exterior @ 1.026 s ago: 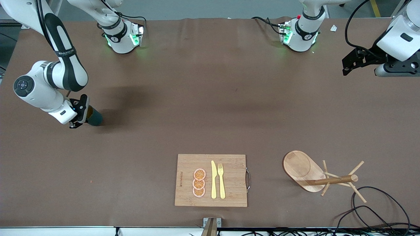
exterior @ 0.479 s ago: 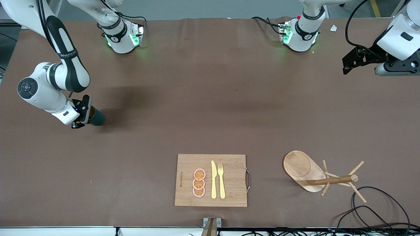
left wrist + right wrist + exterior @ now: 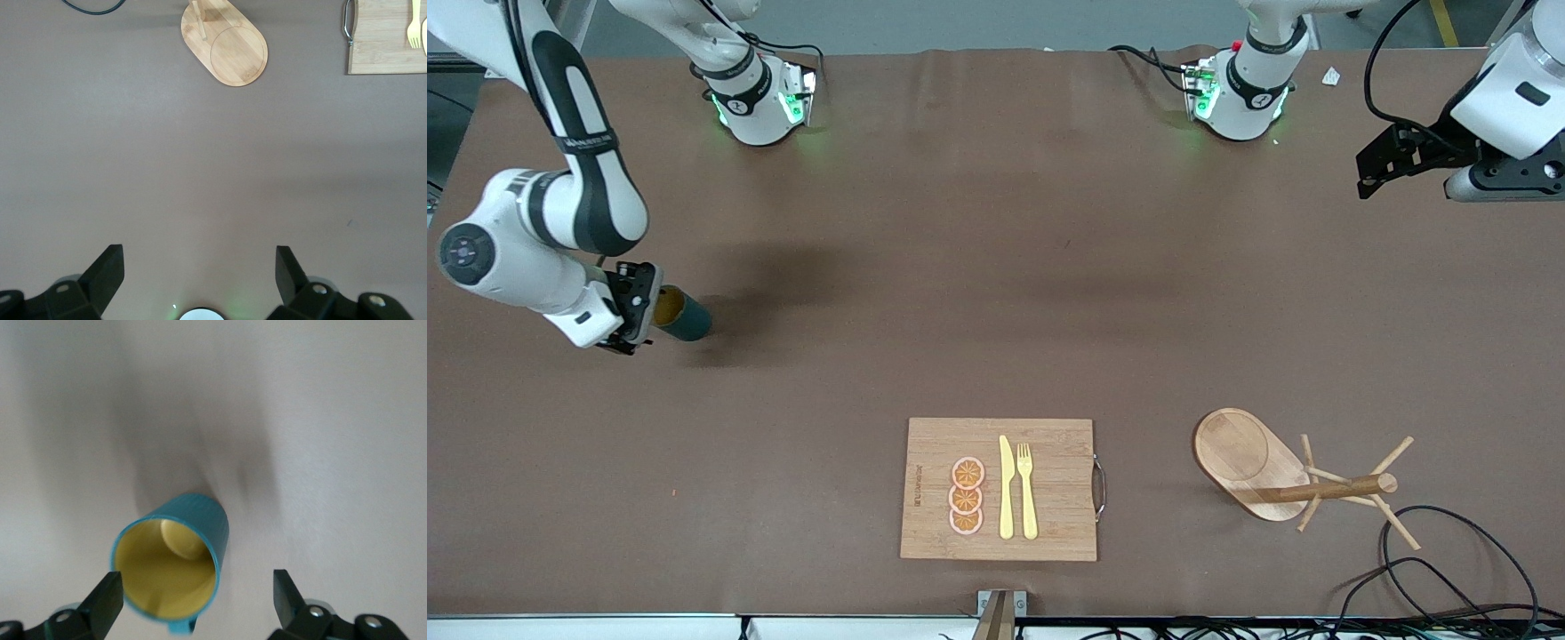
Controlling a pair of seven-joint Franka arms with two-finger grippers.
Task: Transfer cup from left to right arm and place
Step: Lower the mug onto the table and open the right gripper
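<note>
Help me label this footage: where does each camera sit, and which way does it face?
Front view: high across the table, facing both arms' bases; cup by the right gripper.
Left wrist view: looks down past the open left gripper at the peg rack.
Right wrist view: looks past open fingers into the cup.
Shared: front and right wrist views show the cup.

Even, diffuse overhead light on the brown worktop (image 3: 996, 293), soft shadows pooling beside the cup (image 3: 680, 317). Green glow rings both arm bases. The right wrist view is washed out and motion-smeared; the left wrist view stays crisp.
</note>
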